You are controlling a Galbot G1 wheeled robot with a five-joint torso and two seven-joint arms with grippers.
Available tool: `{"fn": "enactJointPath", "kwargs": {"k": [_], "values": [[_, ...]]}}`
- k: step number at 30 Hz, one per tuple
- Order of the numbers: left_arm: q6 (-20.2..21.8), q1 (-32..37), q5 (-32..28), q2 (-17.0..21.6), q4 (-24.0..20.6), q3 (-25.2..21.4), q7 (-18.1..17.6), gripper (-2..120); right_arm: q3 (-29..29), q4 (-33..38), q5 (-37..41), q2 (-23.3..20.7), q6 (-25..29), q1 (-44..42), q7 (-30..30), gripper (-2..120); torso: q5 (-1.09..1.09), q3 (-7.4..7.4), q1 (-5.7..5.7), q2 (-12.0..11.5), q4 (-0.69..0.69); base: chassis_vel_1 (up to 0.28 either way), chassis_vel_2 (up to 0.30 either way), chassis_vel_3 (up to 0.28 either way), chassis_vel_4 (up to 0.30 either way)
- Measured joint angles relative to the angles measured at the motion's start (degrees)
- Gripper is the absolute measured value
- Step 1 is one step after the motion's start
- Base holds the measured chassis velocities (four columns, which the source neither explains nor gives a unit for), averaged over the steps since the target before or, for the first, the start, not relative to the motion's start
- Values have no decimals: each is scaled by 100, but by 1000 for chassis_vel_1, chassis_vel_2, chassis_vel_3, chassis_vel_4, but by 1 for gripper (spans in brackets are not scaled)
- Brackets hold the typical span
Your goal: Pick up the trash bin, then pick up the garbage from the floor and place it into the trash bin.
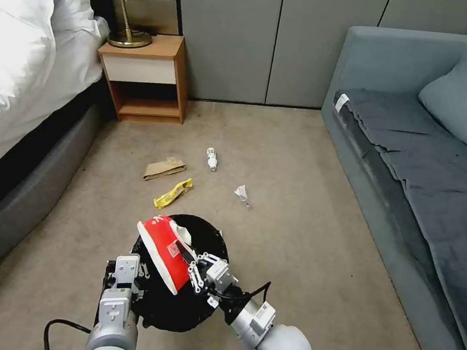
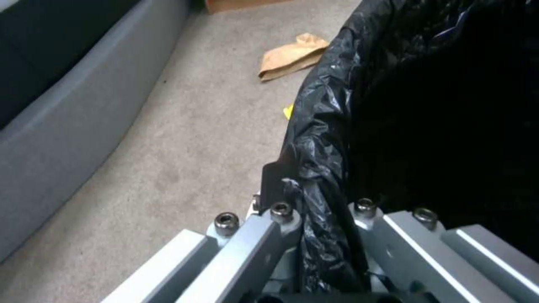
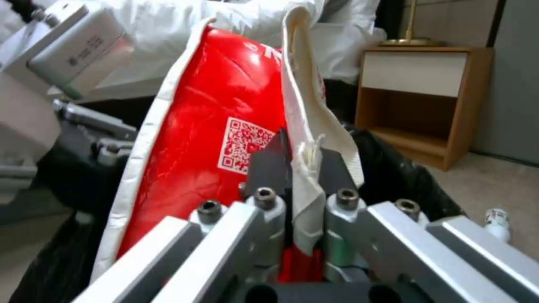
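**Carton poised over the bin**

My left gripper (image 1: 125,274), at 9 o'clock of the trash bin (image 1: 205,238), has its jaws clamped on the bag-lined rim, holding the bin clear in front of me so its mouth sits where my other arm can reach. My right gripper (image 1: 194,265), at the bin's 3 o'clock, has its jaws pinched on the torn white edge of the flattened carton (image 1: 163,251), which tilts over the opening, apparently ready to drop in. The carton is glossy red with a white border and a printed square code; the bin's liner is black and crinkled. On the carpet beyond, at 12 o'clock, lie a yellow wrapper (image 1: 173,193), a brown paper bag (image 1: 164,168), a small bottle (image 1: 212,158) and a crumpled tissue (image 1: 242,194), well apart.
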Motion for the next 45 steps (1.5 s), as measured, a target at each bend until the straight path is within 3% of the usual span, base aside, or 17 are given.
{"fn": "enactJointPath", "kwargs": {"k": [13, 15, 18, 26, 37, 45], "values": [[49, -58, -109, 106, -15, -94, 8, 1, 80, 67, -140, -258, 92, -192, -85, 50, 0, 0, 0, 0, 0, 0, 0, 0, 0], [55, -66, -113, 113, -16, -99, 8, 1, 88, 80, -141, -273, 92, -198, -91, 52, 0, 0, 0, 0, 0, 0, 0, 0, 0], [98, -106, -135, 140, -18, -115, 8, 1, 122, 183, -149, -365, 93, -244, -106, 69, 0, 0, 0, 0, 0, 0, 0, 0, 0], [129, -139, -135, 143, -19, -112, 12, 1, 220, 541, -156, -524, 92, -317, -110, 96, 0, 0, 0, 0, 0, 0, 0, 0, 0], [116, -128, -69, 102, 15, -78, 16, 1, 779, 1571, -185, -291, 91, -290, -55, 100, 0, 0, 0, 0, 1, 0, 0, 0, 0], [-73, -91, -91, 106, 55, -177, 45, 1, 1844, 2125, -450, 415, 285, -861, 532, 100, 0, 0, 0, 0, 0, 0, 0, 0, 0]]}}
